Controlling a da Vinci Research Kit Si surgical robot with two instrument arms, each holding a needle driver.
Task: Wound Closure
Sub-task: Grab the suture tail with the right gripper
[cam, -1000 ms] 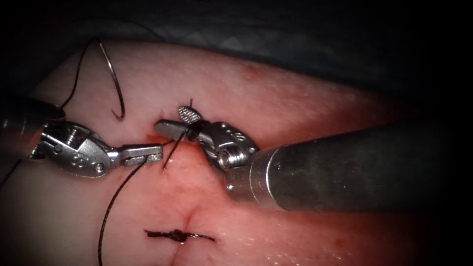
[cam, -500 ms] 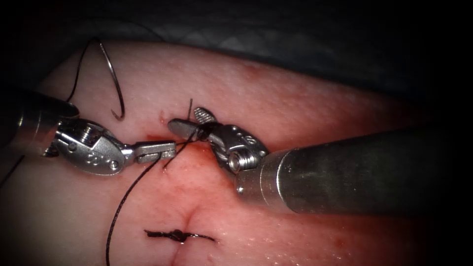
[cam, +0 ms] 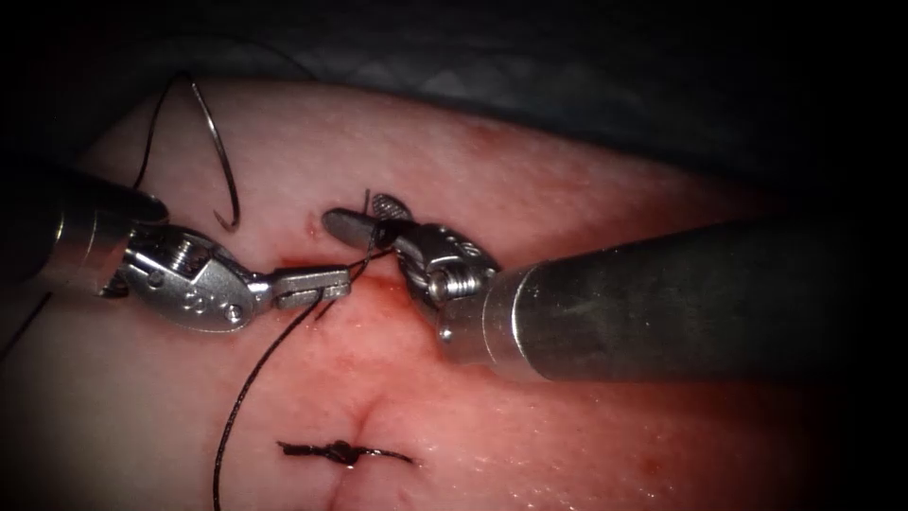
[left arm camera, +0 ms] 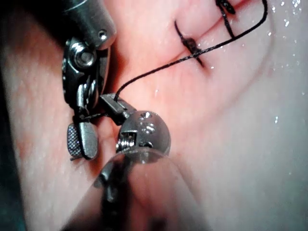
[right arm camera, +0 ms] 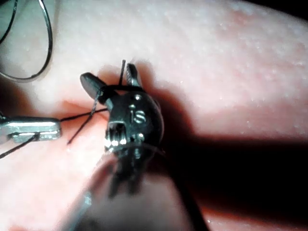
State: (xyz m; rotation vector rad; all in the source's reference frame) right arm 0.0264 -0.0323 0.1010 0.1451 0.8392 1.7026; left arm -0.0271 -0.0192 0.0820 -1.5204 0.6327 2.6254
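My left tool (cam: 326, 282) pinches the thin black thread (cam: 255, 378); my right tool (cam: 364, 216), spread, seems wrapped by it. The curved steel needle (cam: 223, 166) lies loose on the pink tissue (cam: 586, 189), left of the cut.

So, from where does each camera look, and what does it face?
Endoscope: above and in front of the tissue, facing the cut; left gripper holds thread, right gripper open with thread looped around it, needle lying free left of the cut.
Left wrist: along its shaft at its gripper.
Right wrist: along its shaft at its gripper.
All views share both grippers and thread.
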